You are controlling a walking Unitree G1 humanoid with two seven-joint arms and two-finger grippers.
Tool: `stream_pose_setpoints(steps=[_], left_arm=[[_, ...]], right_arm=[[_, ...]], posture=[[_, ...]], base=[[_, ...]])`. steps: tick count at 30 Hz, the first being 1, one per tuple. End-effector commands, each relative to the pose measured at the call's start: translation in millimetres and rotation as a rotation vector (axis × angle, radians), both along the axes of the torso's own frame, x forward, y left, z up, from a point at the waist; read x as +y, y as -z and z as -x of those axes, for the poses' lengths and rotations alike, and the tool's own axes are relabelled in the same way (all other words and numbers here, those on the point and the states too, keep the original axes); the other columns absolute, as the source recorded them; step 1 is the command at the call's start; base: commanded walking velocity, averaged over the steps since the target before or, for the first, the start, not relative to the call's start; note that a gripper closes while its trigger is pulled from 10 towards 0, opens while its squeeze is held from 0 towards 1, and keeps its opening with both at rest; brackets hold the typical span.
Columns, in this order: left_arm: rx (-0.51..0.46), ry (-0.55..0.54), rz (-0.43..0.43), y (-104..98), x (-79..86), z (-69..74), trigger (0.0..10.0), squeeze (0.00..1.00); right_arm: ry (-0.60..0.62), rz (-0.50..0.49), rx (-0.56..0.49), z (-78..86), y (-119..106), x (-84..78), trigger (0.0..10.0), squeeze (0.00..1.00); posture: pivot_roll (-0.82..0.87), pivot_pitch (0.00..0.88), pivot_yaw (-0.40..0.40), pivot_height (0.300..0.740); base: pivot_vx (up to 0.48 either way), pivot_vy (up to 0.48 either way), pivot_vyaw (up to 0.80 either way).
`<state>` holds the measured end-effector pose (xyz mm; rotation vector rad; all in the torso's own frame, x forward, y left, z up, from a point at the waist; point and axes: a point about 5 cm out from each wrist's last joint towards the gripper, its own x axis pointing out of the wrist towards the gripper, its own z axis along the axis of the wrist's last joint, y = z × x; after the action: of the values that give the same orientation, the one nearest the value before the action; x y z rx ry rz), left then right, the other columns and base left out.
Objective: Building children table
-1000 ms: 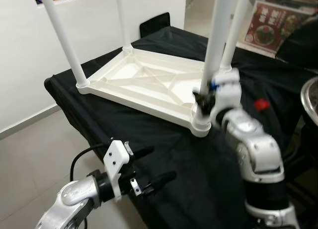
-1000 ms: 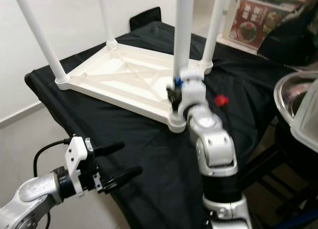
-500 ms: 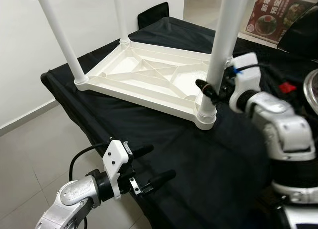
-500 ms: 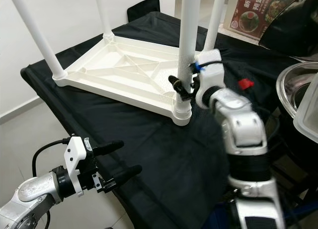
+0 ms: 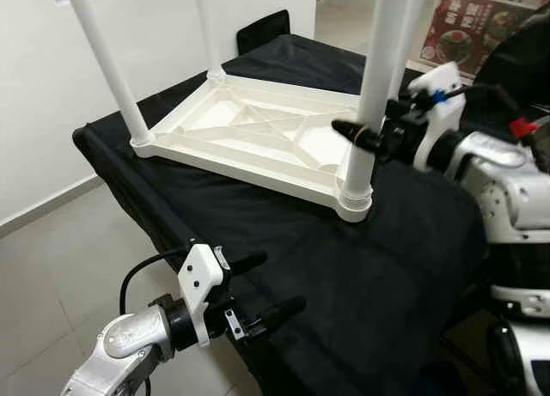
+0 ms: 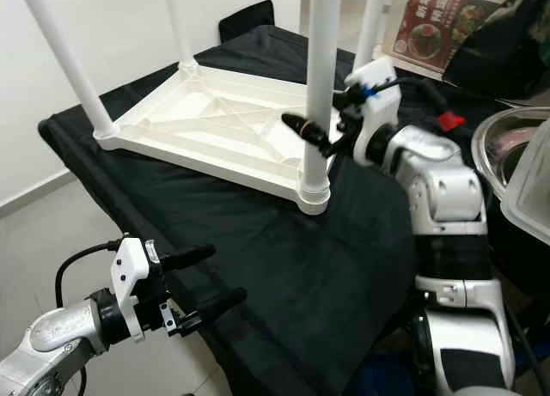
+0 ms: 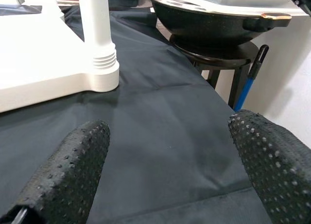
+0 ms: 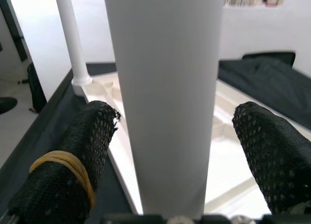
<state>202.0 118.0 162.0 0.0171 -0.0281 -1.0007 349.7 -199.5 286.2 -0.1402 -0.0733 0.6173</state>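
A white children's table (image 5: 258, 130) lies upside down on a black-clothed table (image 5: 404, 267), its white legs pointing up. The near right leg (image 5: 374, 70) stands in its corner socket (image 5: 354, 198). My right gripper (image 6: 316, 125) is open and straddles this leg a little above the socket. In the right wrist view the leg (image 8: 165, 88) stands between both fingers (image 8: 82, 151) with a gap on each side. My left gripper (image 5: 277, 282) hovers open and empty, low by the cloth's front edge, apart from the white table. The left wrist view looks across the cloth to the same socket (image 7: 99, 63).
A black pan (image 7: 218, 20) rests on a stand to the right of the table. A metal bowl (image 6: 507, 164) and a small red object (image 6: 449, 119) are at the far right. A black chair back (image 5: 262, 31) stands behind the table, with bare floor (image 5: 51, 267) on the left.
My right arm has swung out to the right, and its gripper now sits a little higher on the near right leg. The left gripper has stayed put. The camera has shifted slightly.
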Motion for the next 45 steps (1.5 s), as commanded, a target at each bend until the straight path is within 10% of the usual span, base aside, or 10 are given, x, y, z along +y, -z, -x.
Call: stream_pose_setpoints(steps=[1, 2, 16, 27, 39, 40, 44, 45], left_arm=[[0.008, 0.013, -0.007, -1, 0.0, 2.7, 10.0, 0.00], [0.007, 0.013, -0.008, -1, 0.1, 2.7, 10.0, 0.00], [0.008, 0.012, -0.011, 0, -0.1, 3.0, 10.0, 0.00], [0.013, 0.022, -0.008, 0, -1.3, 2.8, 10.0, 0.00], [0.013, 0.019, -0.008, 0, -0.5, 3.0, 10.0, 0.00], [0.014, 0.019, -0.008, 0, -0.6, 3.1, 10.0, 0.00], [0.014, 0.021, -0.007, 0, -1.3, 3.2, 10.0, 0.00], [0.014, 0.023, -0.006, 0, -1.7, 3.3, 10.0, 0.00]], right_arm=[[-0.024, -0.004, 0.003, -1.5, 2, -0.1, 6.4, 0.00], [-0.045, -0.008, 0.002, -0.9, 1, -0.2, 0.0, 0.00], [0.029, -0.016, -0.014, 0.4, 2, -2.1, 0.0, 0.00], [0.600, 0.071, 0.066, 14.4, 33, -3.9, 0.0, 0.00], [0.697, -0.014, 0.130, 27.0, 42, 17.2, 0.0, 0.00], [0.687, -0.005, 0.150, 26.1, 43, 18.6, 10.0, 0.00], [0.676, -0.010, 0.180, 26.1, 44, 21.3, 10.0, 0.00], [0.668, -0.033, 0.182, 27.0, 42, 23.5, 10.0, 1.00]], posture=[[-0.01, 0.098, 0.004, 0.740], [-0.01, 0.099, 0.006, 0.740], [-0.02, 0.101, 0.004, 0.740], [-0.03, 0.111, 0.007, 0.740], [-0.03, 0.113, 0.004, 0.740], [-0.03, 0.115, 0.005, 0.740], [-0.03, 0.114, 0.005, 0.740], [-0.03, 0.115, 0.005, 0.740]], base=[[0.000, 0.000, 0.00], [0.000, 0.000, 0.00], [0.000, 0.000, 0.00], [0.000, 0.000, 0.00], [0.000, 0.000, 0.00], [0.000, 0.000, 0.00], [0.000, 0.000, 0.00], [0.000, 0.000, 0.00]])
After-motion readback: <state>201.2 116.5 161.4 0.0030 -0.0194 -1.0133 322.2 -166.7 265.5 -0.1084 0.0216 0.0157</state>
